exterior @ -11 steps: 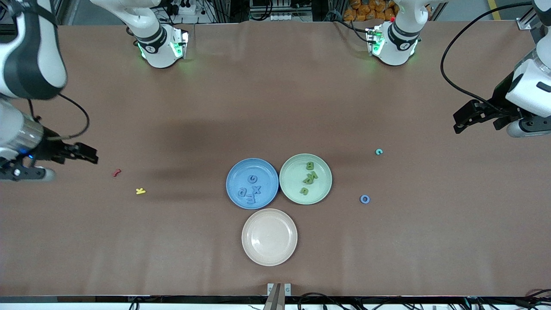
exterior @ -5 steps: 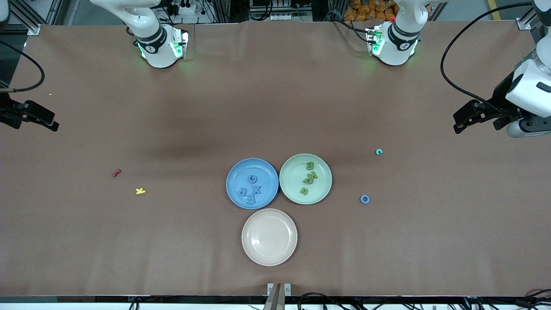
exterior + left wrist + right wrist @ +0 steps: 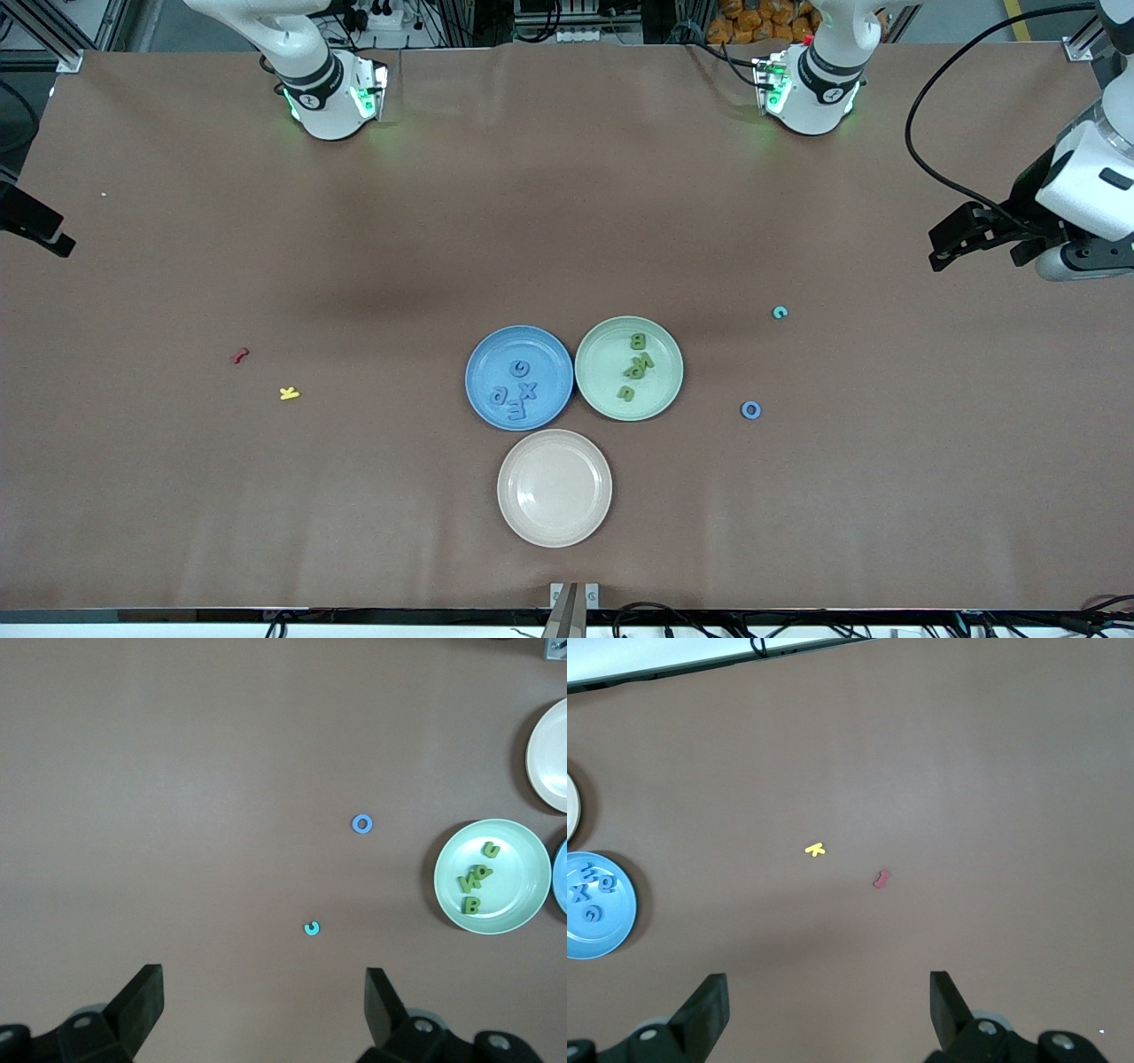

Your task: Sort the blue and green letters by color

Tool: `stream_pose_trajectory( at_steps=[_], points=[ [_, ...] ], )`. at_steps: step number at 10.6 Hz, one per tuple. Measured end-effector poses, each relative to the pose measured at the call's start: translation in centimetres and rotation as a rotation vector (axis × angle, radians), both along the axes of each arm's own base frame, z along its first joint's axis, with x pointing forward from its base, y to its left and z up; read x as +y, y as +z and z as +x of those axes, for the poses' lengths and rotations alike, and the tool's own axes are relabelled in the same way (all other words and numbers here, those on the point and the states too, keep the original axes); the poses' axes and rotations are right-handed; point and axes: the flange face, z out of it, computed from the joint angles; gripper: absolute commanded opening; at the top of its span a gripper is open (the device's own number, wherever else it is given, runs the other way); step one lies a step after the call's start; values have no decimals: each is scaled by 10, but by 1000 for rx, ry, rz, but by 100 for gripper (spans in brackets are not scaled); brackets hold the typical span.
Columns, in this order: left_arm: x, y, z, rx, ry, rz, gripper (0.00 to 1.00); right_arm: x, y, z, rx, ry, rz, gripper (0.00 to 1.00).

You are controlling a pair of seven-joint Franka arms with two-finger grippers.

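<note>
The brown table (image 3: pixel 567 221) carries three touching plates at lower centre: blue plate (image 3: pixel 483 354) holding blue letters (image 3: pixel 518 390), green plate (image 3: pixel 664 394) holding green letters (image 3: pixel 638 363), and an empty cream plate (image 3: pixel 555 487). A blue O (image 3: pixel 750 409) and teal C (image 3: pixel 780 312) lie loose nearby.

The left gripper (image 3: pixel 952 248) hangs at the frame's right edge, the right gripper (image 3: pixel 40 230) at the left edge; both gape wide, holding nothing.

Risk: the tiny flat O may slide from a pinch. The teal C's in-between hue invites missorting.

The right arm has retreated outward since earlier.
</note>
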Motion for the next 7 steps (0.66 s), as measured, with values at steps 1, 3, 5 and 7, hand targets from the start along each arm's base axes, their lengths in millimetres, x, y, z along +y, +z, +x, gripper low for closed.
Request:
stream_pose_trajectory(
  at_steps=[1, 3, 5, 7],
  points=[
    [2, 0, 0, 1, -12, 1, 100, -2, -1, 2, -4, -5, -1, 100],
    [3, -1, 0, 7, -17, 3, 100, -3, -8, 6, -2, -7, -1, 100],
    [3, -1, -1, 16, -17, 4, 100, -2, -11, 6, 2, -7, -1, 100],
    [4, -1, -2, 18, -17, 5, 100, -2, -11, 7, 0, -8, -1, 100]
  ],
)
